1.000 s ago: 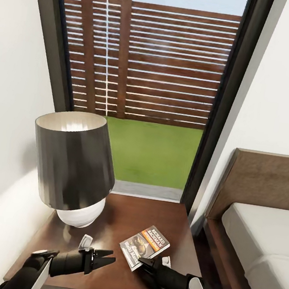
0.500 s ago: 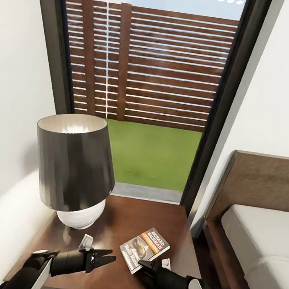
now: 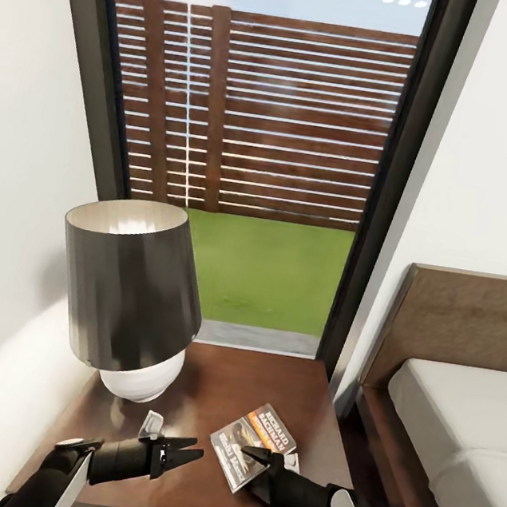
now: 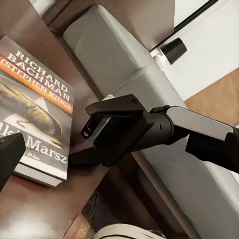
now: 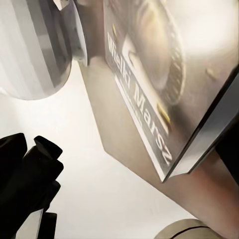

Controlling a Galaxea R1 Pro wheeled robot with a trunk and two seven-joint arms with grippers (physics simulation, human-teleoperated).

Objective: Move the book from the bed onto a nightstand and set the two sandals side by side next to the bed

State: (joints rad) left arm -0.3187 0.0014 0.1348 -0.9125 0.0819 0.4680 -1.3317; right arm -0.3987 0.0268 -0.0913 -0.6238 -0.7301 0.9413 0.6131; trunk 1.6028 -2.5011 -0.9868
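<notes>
The book [image 3: 247, 444] lies on the dark-brown nightstand [image 3: 212, 377], near its front right part, cover up; its title lettering shows in the left wrist view [image 4: 35, 99] and close up in the right wrist view [image 5: 159, 74]. My right gripper [image 3: 255, 459] is at the book's near corner and is open, its dark fingers [image 4: 107, 107] meeting the book's edge. Just left of the book, my left gripper [image 3: 197, 450] hovers open over the nightstand and holds nothing. To the right stands the bed [image 3: 455, 427] with its grey mattress. The sandals are out of view.
A lamp [image 3: 127, 292] with a dark shade and white base takes up the nightstand's back left. Behind it is a tall black-framed window [image 3: 250, 164] onto a fence and grass. A narrow strip of floor [image 3: 357, 437] separates nightstand and bed.
The book has turned slightly and slid a little toward the nightstand's front, along with my right gripper. The left gripper has stayed where it was.
</notes>
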